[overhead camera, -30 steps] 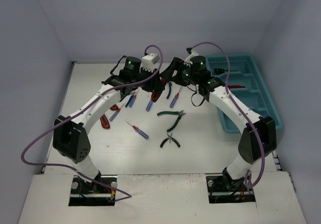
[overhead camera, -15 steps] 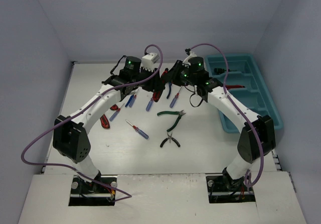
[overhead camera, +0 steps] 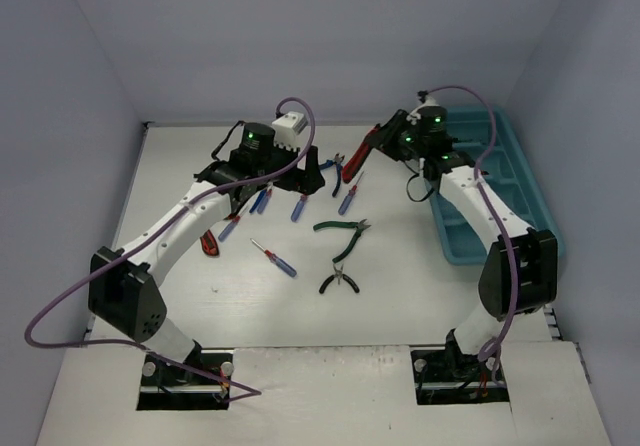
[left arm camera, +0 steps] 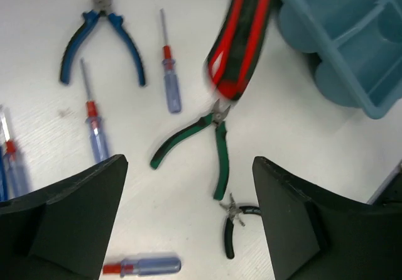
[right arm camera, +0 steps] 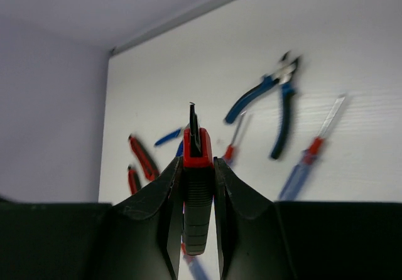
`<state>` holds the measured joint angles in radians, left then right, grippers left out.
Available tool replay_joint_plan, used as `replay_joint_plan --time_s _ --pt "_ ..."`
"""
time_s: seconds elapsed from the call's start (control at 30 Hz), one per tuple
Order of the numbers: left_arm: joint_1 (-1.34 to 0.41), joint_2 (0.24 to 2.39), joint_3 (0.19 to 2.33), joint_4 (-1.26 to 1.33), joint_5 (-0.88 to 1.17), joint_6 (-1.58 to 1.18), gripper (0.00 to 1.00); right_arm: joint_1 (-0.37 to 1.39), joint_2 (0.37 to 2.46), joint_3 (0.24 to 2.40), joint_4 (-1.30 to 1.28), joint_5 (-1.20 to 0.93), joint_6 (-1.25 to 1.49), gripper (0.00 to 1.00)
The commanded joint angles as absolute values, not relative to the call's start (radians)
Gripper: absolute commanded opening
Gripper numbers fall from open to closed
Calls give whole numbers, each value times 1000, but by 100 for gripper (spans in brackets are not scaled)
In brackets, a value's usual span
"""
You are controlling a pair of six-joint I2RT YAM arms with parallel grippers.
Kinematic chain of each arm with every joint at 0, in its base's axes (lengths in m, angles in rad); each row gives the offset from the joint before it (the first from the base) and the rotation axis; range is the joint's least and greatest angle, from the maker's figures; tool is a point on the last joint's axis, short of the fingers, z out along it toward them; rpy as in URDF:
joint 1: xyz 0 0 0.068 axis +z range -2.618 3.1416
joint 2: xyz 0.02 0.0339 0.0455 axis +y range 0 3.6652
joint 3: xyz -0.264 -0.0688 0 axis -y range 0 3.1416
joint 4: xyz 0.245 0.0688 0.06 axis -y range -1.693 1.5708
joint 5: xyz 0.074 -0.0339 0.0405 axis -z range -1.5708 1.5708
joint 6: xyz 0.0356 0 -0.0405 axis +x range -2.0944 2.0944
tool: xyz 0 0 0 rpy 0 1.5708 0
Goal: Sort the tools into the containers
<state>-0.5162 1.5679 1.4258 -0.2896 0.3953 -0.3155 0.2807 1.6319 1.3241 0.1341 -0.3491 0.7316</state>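
Note:
My right gripper (overhead camera: 384,136) is shut on a red-black utility knife (overhead camera: 358,159) and holds it in the air left of the teal tray (overhead camera: 533,206). In the right wrist view the knife (right arm camera: 197,148) stands pinched between the fingers (right arm camera: 164,195). My left gripper (overhead camera: 312,174) hangs open and empty over the tools. Below it lie green pliers (left arm camera: 201,143), small black pliers (left arm camera: 233,223), blue pliers (left arm camera: 100,35) and blue-handled screwdrivers (left arm camera: 169,79). The held knife (left arm camera: 242,35) shows at the top of that view.
More tools lie left of centre: a red-tipped screwdriver (overhead camera: 275,258), another red-black knife (overhead camera: 208,242) and blue screwdrivers (overhead camera: 262,198). The tray's compartments (left arm camera: 352,48) hold some tools at the back. Walls close in the table on three sides.
The two grippers were together over the tools. The left one has opened and drawn back only a little. The right one has shut on the knife and swung it right, toward the tray.

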Motion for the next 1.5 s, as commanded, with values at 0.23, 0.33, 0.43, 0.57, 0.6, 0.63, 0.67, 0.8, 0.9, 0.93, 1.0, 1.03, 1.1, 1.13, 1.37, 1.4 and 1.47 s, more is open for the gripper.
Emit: replay_joint_plan --time_s 0.23,0.33,0.43,0.57,0.6,0.63,0.67,0.8,0.9,0.93,1.0,1.03,1.1,1.13,1.37,1.4,1.47 --pt "-492 1318 1181 -453 -48 -429 84 -185 1667 1383 205 -227 744 0" --pt "-469 1261 1125 -500 -96 -464 86 -231 1724 1409 212 -203 743 0" --pt "-446 1207 1071 -510 -100 -480 87 -266 1792 1434 236 -183 754 0" --pt "-420 1157 1038 -537 -116 -485 88 -287 1865 1462 260 -174 774 2" --pt "-409 1148 1032 -545 -120 -485 88 -291 1885 1470 265 -166 784 3" --pt "-400 1141 1027 -550 -120 -486 88 -293 1901 1476 266 -161 789 3" --pt "-390 1137 1021 -551 -115 -486 88 -293 1915 1481 269 -153 790 4" --pt "-341 1131 1008 -555 -103 -494 88 -294 1970 1495 276 -131 792 15" --pt "-305 1142 1002 -553 -97 -507 88 -301 1988 1501 276 -128 780 28" --pt "-286 1145 1002 -552 -92 -514 88 -304 1988 1501 276 -127 773 34" --pt "-258 1165 1007 -554 -72 -530 88 -305 1978 1492 275 -122 754 50" --pt "-235 1176 1013 -553 -62 -538 88 -305 1961 1486 275 -112 736 54" --pt "-208 1189 1022 -551 -50 -552 88 -307 1928 1470 272 -92 707 63" --pt "-192 1197 1029 -550 -50 -557 88 -308 1914 1464 264 -82 698 65" --pt "-91 1260 1057 -538 -51 -579 88 -305 1758 1417 199 -28 649 73" --pt "-74 1272 1055 -529 -43 -586 88 -299 1734 1407 199 -36 651 73" --pt "-34 1296 1044 -507 -24 -602 88 -285 1683 1390 199 -60 647 73"
